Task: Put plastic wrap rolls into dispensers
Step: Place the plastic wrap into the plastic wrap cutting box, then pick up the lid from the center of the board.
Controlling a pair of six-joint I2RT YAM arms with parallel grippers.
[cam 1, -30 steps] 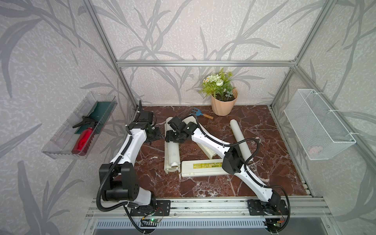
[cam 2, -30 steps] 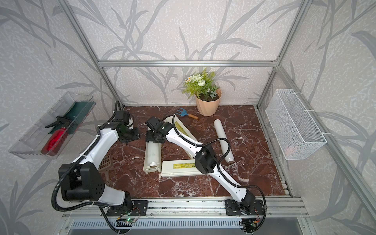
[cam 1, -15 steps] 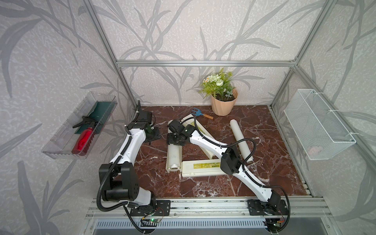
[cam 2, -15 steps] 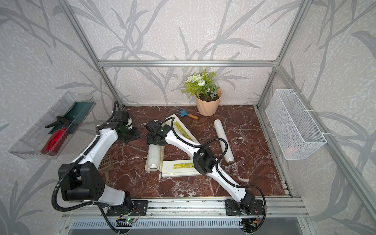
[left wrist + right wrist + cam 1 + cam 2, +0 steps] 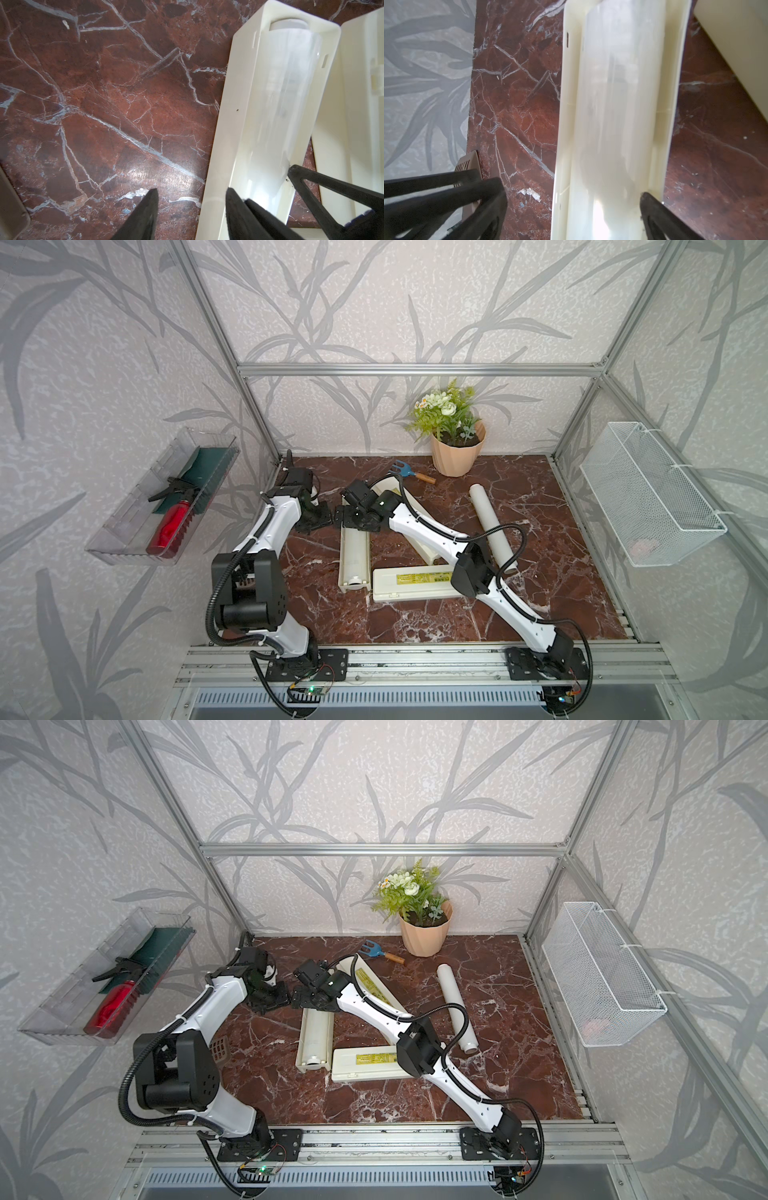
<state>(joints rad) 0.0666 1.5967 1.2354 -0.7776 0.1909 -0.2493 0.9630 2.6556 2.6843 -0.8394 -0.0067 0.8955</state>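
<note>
An open cream dispenser (image 5: pixel 343 572) lies lengthwise with a glossy plastic wrap roll (image 5: pixel 355 556) inside it; the wrist views show the roll (image 5: pixel 612 104) seated between its walls (image 5: pixel 234 116). My right gripper (image 5: pixel 353 522) stands open over its far end, the jaws wide around the roll (image 5: pixel 286 99). My left gripper (image 5: pixel 191 193) is open beside it, its fingers either side of one wall without touching it. A second roll (image 5: pixel 492 526) lies loose to the right. A closed dispenser (image 5: pixel 415 591) with a yellow-green label lies in front, and another labelled one (image 5: pixel 374 986) lies diagonally under my right arm.
At the back stand a potted plant (image 5: pixel 455 448) and a small blue hand rake (image 5: pixel 411 472). A wire basket (image 5: pixel 648 493) hangs on the right wall. A clear tray (image 5: pixel 124 531) with a red spray bottle hangs on the left wall. A brown grated piece (image 5: pixel 220 1050) lies by my left arm.
My right gripper's jaws have spread wide and let go of the roll, which now lies in the open dispenser. The left gripper has hardly moved.
</note>
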